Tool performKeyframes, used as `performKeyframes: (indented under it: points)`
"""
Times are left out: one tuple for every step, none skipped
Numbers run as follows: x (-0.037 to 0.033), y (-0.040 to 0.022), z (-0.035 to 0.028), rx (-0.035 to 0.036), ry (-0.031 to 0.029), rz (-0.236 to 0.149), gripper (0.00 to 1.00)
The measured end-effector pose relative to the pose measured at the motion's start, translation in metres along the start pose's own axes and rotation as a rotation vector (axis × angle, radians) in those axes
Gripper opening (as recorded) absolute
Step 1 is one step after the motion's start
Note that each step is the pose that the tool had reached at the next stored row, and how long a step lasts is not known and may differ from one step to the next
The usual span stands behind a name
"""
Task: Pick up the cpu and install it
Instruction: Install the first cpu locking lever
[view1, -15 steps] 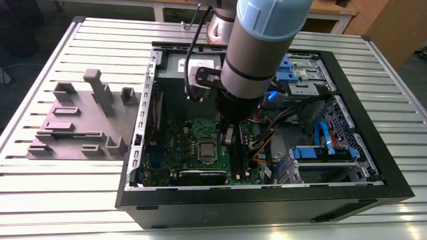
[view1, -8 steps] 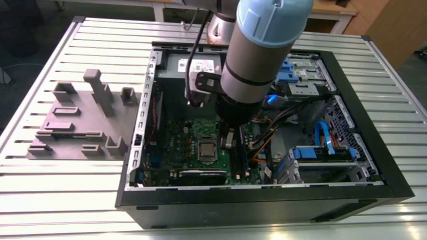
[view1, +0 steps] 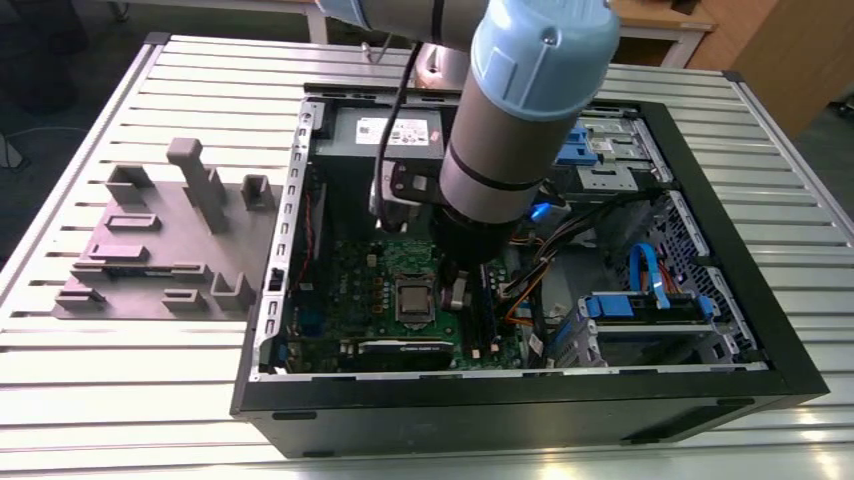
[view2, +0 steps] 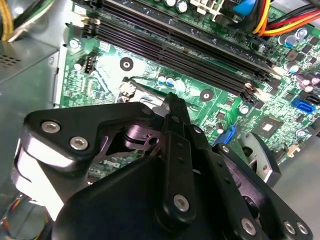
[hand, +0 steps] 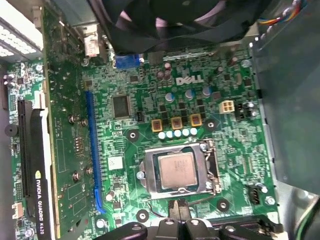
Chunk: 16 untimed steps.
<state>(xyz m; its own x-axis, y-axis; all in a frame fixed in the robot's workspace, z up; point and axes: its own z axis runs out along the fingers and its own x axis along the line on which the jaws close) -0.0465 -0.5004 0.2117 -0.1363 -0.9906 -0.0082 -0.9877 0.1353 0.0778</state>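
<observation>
Slatted metal table (view1: 160, 380) carries one open black case (view1: 534, 400), and on the exterior view's left of it one grey fixture (view1: 147, 250) with upright pegs. One arm (view1: 521, 120) reaches down into the case over the motherboard (hand: 240, 145).

Around the work, the first wrist view shows one black fan (hand: 165, 15) hanging over the board's edge, one long blue slot (hand: 90, 145), and one graphics card (hand: 35, 170) beyond it. Three yellow square parts (hand: 176, 123) sit in a row between the fan and the socket. In the second wrist view, long black memory slots (view2: 190, 55) run just past the gripper; I cannot count them for sure. A bundle of orange, yellow and red cables (view2: 280, 20) lies behind them. In the exterior view a grey box (view1: 387, 130) with a white label stands at the far end of the case, partly hidden by the arm.

The one cpu (hand: 176, 170) lies flat in the socket on the motherboard, silvery top up, with the silver frame (hand: 148, 167) around it. Being square, it has no long axis; its edges run parallel to the frame's. The exterior view shows it (view1: 411, 298) just beside the arm's lower end.

The gripper (hand: 178, 206) hangs just beside the frame, on the side toward the memory slots, its fingertips drawn together with nothing between them. Whether it touches the frame I cannot tell. It shows in the second wrist view (view2: 172, 102) as one narrow black tip over the board.
</observation>
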Motion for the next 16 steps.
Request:
performKeyframes:
  points:
    - [0.0009, -0.0002, 0.0014, -0.0006, 0.0002, -0.003, 0.10]
    - [0.0018, -0.0004, 0.0025, -0.0011, 0.0004, -0.006, 0.10]
    - [0.0026, -0.0006, 0.0037, -0.0016, 0.0008, -0.009, 0.10]
    - [0.0032, -0.0008, 0.0050, -0.0022, 0.0012, -0.013, 0.10]
    - [0.0038, -0.0010, 0.0060, -0.0027, 0.0016, -0.017, 0.10]
    - [0.0043, -0.0011, 0.0070, -0.0029, 0.0020, -0.022, 0.10]
    - [0.0047, -0.0012, 0.0076, -0.0030, 0.0024, -0.027, 0.10]
    - [0.0051, -0.0013, 0.0080, -0.0031, 0.0030, -0.033, 0.10]
    - [0.0055, -0.0013, 0.0082, -0.0032, 0.0036, -0.039, 0.10]
    - [0.0059, -0.0014, 0.0084, -0.0032, 0.0041, -0.045, 0.10]
    - [0.0064, -0.0015, 0.0087, -0.0032, 0.0046, -0.050, 0.10]
    - [0.0066, -0.0016, 0.0095, -0.0032, 0.0050, -0.054, 0.10]
    - [0.0068, -0.0017, 0.0108, -0.0032, 0.0054, -0.058, 0.10]
    - [0.0069, -0.0018, 0.0123, -0.0033, 0.0057, -0.062, 0.10]
    - [0.0070, -0.0019, 0.0136, -0.0033, 0.0062, -0.067, 0.10]
    - [0.0072, -0.0020, 0.0146, -0.0033, 0.0066, -0.071, 0.10]
